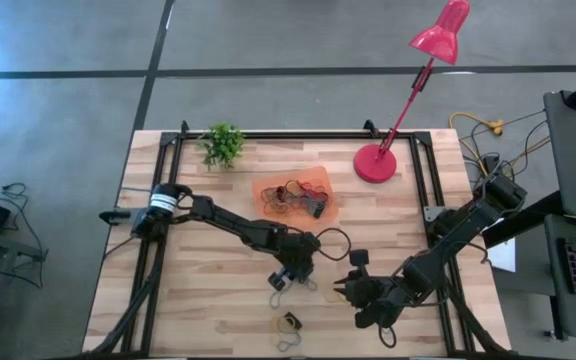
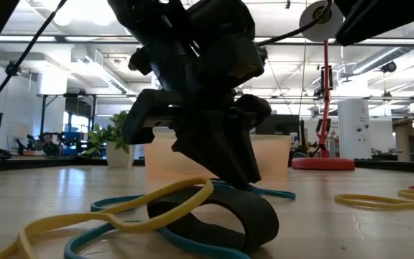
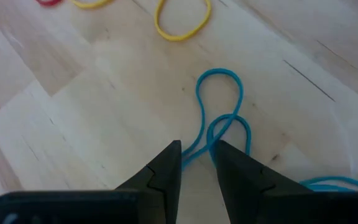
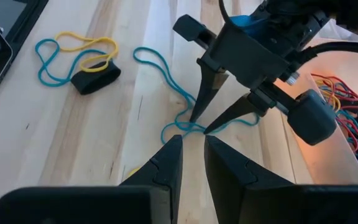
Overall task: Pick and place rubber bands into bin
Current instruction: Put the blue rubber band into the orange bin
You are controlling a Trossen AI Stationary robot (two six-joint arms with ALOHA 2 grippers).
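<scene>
A: Reaching down on the near side of the bin (image 1: 293, 195), the left gripper (image 4: 199, 124) stood with its fingertips on the tabletop (image 1: 208, 300), a blue rubber band (image 4: 166, 78) running between them.

B: Had it got hold of the band?

A: Not that I could see — the fingers were parted by a narrow gap, straddling a strand of the blue loop, which lay flat on the wood. I judged it to be at the pick step, just before the pinch.

B: And the other arm?

A: The right gripper (image 1: 344, 291) waited close beside the left one, also on the near side of the bin, its fingers a slit apart with nothing between them.

B: Where was the rest of the work?

A: A tangle of bands (image 1: 290, 193) lay in the bin. Farther from the bin, toward the table's near edge, a black band (image 4: 96, 79) sat among yellow (image 4: 95, 45) and blue loops.

B: What did the next move ask?

A: Closing fully on that thin strand — it could slip out — then lifting clear and carrying it over the bin's rim.
</scene>
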